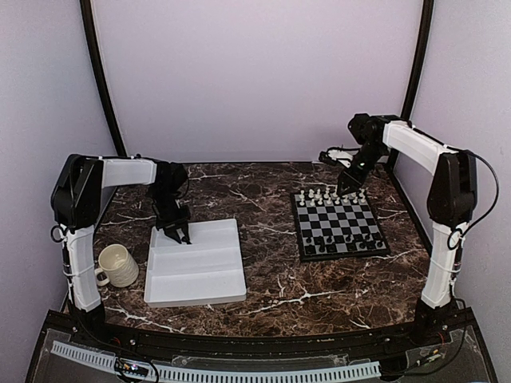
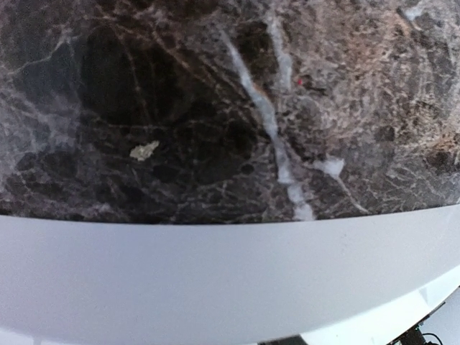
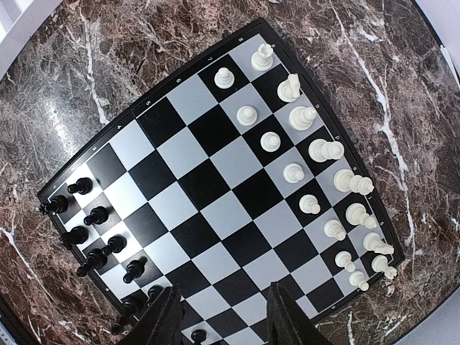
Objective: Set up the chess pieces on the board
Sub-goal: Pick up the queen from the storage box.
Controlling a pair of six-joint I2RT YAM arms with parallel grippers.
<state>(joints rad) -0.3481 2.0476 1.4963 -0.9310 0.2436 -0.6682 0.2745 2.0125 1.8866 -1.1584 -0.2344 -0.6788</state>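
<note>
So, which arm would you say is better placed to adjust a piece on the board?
Right: the right gripper hovers open over the board with its chess pieces, while the left gripper is off at the white tray.

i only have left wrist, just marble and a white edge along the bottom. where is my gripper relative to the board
observer: the left gripper hangs over the far left part of the white tray. The board is well off to its right.
operator: any pieces near me
observer: none that I can make out on the tray. The white pieces and the black pieces stand at opposite ends of the board.
operator: whats the right arm doing
observer: the right gripper hangs over the board, jaws open, nothing between them.
</note>
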